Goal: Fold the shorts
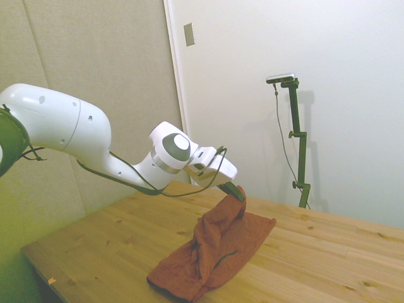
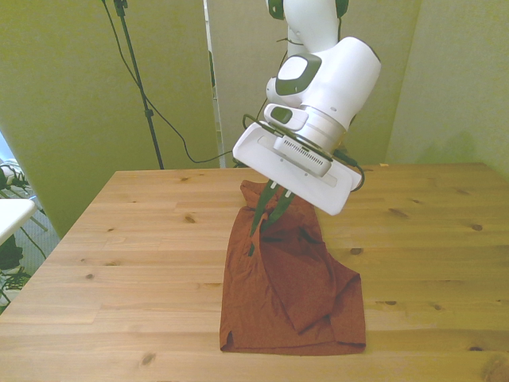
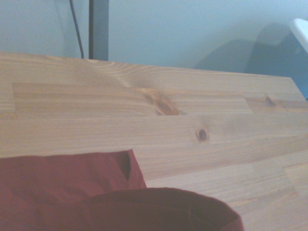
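Observation:
The rust-orange shorts (image 2: 290, 286) lie rumpled on the wooden table (image 2: 119, 239), with one part pulled up into a peak. My gripper (image 2: 273, 208) is shut on that raised part of the shorts (image 1: 221, 237), holding it above the tabletop (image 1: 328, 252). A thin dark pocket slit (image 1: 225, 258) shows on the near half in the side view. The wrist view has red fabric of the shorts (image 3: 72, 192) low in the picture, over bare wood (image 3: 192, 110).
A white object (image 2: 12, 213) and some dark cables sit off the table at the front view's left edge. A dark tripod pole (image 2: 139, 87) with a cable stands behind the table.

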`<act>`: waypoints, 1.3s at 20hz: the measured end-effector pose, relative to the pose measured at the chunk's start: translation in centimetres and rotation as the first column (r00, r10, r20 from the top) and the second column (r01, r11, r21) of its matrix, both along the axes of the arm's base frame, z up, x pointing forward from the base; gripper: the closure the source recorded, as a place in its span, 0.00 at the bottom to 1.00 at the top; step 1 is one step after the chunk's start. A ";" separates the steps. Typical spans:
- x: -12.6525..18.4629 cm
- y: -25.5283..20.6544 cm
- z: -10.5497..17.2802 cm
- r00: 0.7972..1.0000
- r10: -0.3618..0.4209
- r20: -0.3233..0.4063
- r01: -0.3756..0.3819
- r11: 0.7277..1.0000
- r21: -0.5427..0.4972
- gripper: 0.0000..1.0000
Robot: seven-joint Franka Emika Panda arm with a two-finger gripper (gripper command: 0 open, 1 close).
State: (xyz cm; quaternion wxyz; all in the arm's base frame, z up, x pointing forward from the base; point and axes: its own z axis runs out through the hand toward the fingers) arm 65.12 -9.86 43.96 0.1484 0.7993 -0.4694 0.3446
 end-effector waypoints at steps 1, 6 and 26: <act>0.7 -0.1 0.1 1.000 -0.002 0.002 0.002 1.000 0.004 1.00; 3.5 -1.0 0.5 0.999 -0.042 0.030 0.041 0.998 0.048 0.00; -5.0 1.5 3.3 0.994 0.106 -0.039 -0.075 0.878 0.472 0.00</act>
